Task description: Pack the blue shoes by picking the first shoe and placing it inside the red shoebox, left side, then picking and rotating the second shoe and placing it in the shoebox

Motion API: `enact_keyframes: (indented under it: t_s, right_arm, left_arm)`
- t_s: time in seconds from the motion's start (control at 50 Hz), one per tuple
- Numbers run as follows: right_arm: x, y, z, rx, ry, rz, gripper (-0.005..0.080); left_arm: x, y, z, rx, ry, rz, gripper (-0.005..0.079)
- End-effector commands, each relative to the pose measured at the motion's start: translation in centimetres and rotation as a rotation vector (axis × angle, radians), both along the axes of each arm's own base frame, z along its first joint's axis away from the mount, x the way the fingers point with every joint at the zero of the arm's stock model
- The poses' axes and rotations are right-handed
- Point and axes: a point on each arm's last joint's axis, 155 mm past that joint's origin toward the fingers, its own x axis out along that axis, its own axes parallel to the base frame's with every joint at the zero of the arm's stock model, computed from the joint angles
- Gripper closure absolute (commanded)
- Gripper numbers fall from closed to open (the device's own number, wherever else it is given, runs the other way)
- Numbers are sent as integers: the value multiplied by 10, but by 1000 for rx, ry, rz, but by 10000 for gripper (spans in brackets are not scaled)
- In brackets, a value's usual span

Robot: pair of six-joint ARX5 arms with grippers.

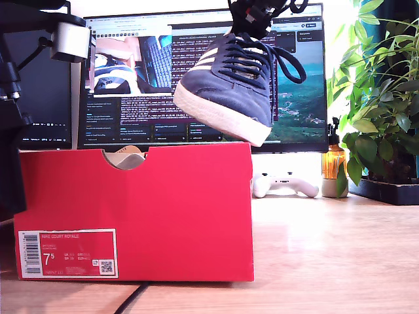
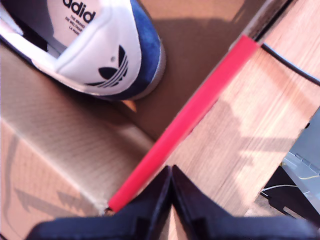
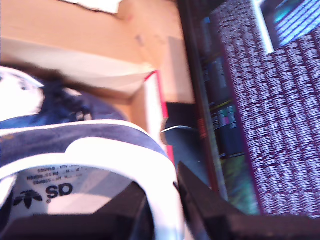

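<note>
The red shoebox [image 1: 134,212] stands nearest in the exterior view, on the wooden table [image 1: 327,255] toward that view's left, its front wall with the white size label [image 1: 67,253] filling most of the foreground; a dark cable [image 1: 131,299] runs out from under its lower edge and is cut off by the frame. Through the half-round notch in the top edge only a pale rounded bit of something inside the box shows, too little to name from there. My first wrist view looks down into the box: the first blue shoe [image 2: 107,47] lies on the cardboard floor, heel tab visible, its front cut off, and my first gripper [image 2: 171,175] hangs just above the red rim [image 2: 187,122] with its dark fingers pressed together on nothing. That arm I cannot pick out for certain in the exterior view. Above the box's corner on the exterior view's right, the second blue shoe [image 1: 232,88] hangs in the air, toe tilted down, clear of the rim. My second gripper [image 1: 252,16] pinches it at the heel collar; in the second wrist view the fingers [image 3: 200,200] straddle the white collar of this shoe [image 3: 90,145], blurred. Behind stand a monitor [image 1: 301,85], a white game controller [image 1: 285,184], an amber bottle [image 1: 332,163] and a leafy plant [image 1: 383,98].
</note>
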Motion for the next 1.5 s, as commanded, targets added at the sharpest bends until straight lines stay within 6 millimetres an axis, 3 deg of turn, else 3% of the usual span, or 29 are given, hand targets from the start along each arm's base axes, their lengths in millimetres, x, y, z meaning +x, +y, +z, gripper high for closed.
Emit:
enact_keyframes:
  t_s: [0.0, 0.12, 0.24, 0.74, 0.92, 1.08, 1.28, 1.48]
  right_arm:
    - [5, 7, 33, 67, -75, -3, 765]
    - [7, 8, 50, 99, -96, -14, 765]
    - [6, 7, 51, 97, -95, -15, 765]
    - [7, 34, -15, 18, 43, 25, 765]
    - [8, 35, -40, -15, 100, 24, 765]
    - [10, 34, -45, -22, 110, 21, 765]
    - [30, 31, -28, 44, 58, -86, 765]
    - [25, 11, -48, -57, 109, -144, 765]
  left_arm:
    - [0, -1, -5, 3, 8, 3, 761]
    - [0, -1, -5, 3, 7, 3, 762]
    - [0, -1, -5, 3, 7, 3, 762]
    - [0, -1, -5, 4, 7, 1, 761]
    - [0, 0, -5, 6, 10, 1, 762]
    - [0, -1, -5, 6, 9, 1, 762]
    - [0, -1, -5, 6, 10, 1, 762]
    - [0, -1, -5, 5, 8, 0, 762]
